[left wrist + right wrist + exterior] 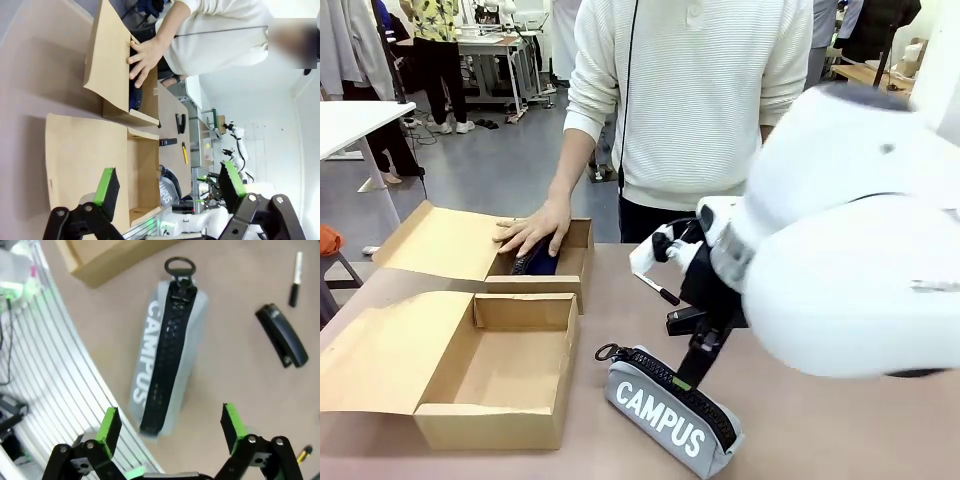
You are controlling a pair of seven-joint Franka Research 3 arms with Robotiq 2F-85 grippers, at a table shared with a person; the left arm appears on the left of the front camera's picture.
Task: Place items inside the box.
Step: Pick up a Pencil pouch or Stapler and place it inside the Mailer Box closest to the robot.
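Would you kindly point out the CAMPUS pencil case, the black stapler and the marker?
CAMPUS pencil case (pixel 166 355): right wrist view, mid-zip.
black stapler (pixel 281 335): right wrist view, top middle.
marker (pixel 296 279): right wrist view, mid-barrel.

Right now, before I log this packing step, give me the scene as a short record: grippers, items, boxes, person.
right gripper: open, poised over the pencil case, not gripping it
left gripper: open, holding nothing
pencil case: lying on the table, zip up, beside the near box
stapler: on the table, outside both boxes
marker: on the table, near the stapler
navy pouch: inside the far box
person's hand: resting on the far box
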